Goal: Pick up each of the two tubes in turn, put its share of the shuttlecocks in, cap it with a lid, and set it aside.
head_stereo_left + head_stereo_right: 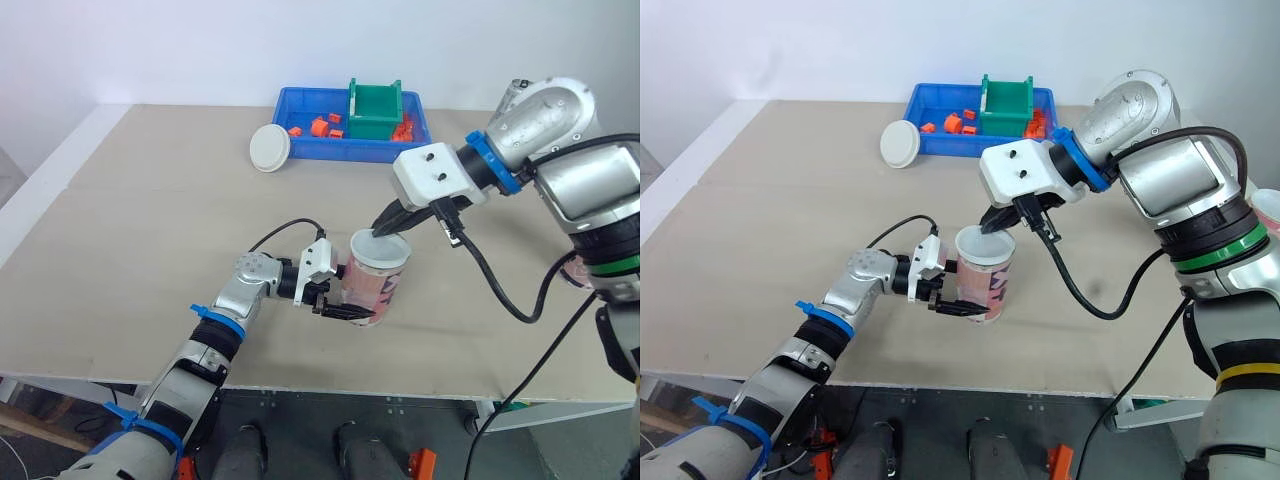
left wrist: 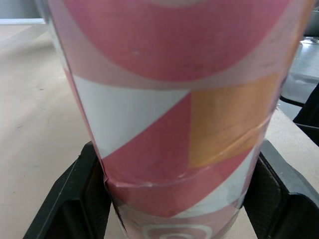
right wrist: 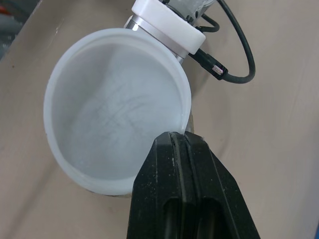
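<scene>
While left gripper (image 1: 352,310) pinches tube (image 1: 378,285) | right gripper (image 1: 385,225) fingers pressed together, tips at lid (image 3: 114,114) rim | capping; next likely: seat lid flush

Light wooden table (image 1: 150,230), plain white wall (image 1: 200,50) behind, soft even light

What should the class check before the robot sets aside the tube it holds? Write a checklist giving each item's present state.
1. Left gripper clamped on the shuttlecock tube: ok, a finger on each side.
2. Lid over the tube's mouth: ok.
3. Lid pressed fully home: cannot tell.
4. Right gripper clear of the lid: not ok, its shut fingers touch the rim.
5. Shuttlecocks inside: cannot tell, the lid hides them.
6. Spare lid ready: ok, it lies on the table beside the blue bin.
</scene>
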`<act>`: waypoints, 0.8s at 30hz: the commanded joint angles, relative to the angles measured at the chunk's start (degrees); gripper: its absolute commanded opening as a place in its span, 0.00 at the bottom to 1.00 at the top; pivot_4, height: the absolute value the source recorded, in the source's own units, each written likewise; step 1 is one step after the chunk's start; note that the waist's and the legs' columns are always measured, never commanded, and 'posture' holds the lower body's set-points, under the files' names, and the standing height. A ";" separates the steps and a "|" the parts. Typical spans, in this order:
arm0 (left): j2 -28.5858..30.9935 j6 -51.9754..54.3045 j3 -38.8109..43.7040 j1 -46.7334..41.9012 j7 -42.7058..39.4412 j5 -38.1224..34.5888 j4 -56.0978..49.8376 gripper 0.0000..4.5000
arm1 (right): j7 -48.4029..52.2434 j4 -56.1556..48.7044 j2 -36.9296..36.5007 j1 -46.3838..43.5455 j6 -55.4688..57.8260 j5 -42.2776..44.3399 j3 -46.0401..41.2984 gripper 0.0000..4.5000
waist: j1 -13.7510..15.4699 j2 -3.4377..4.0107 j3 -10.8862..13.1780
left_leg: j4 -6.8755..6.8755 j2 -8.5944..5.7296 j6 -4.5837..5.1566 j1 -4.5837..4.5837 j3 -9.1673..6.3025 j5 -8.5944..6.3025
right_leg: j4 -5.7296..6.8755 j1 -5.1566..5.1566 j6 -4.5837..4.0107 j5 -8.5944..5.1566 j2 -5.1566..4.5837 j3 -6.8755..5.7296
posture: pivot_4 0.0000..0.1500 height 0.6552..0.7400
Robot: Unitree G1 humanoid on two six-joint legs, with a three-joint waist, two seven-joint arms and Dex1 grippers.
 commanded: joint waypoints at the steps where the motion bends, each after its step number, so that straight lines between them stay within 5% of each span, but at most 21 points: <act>1: 0.82 0.72 -1.73 1.14 -0.95 1.76 -0.77 0.73 | 2.02 -3.12 -2.54 -2.66 -0.65 1.86 -1.56 0.02 | 0.02 0.00 0.00 | -0.01 0.00 0.00 0.00 0.00 0.00 | 0.00 0.00 -0.01 -0.01 0.00 0.00 | 1.00 0.96; 24: 1.32 1.00 -1.95 0.85 -0.44 1.51 -0.54 0.73 | 2.02 -11.25 -5.27 3.93 -4.00 0.22 0.28 0.02 | 0.08 0.00 -0.01 | -0.09 -0.01 0.03 -0.03 -0.04 -0.05 | 0.00 0.00 -0.08 -0.17 -0.01 -0.03 | 1.00 0.96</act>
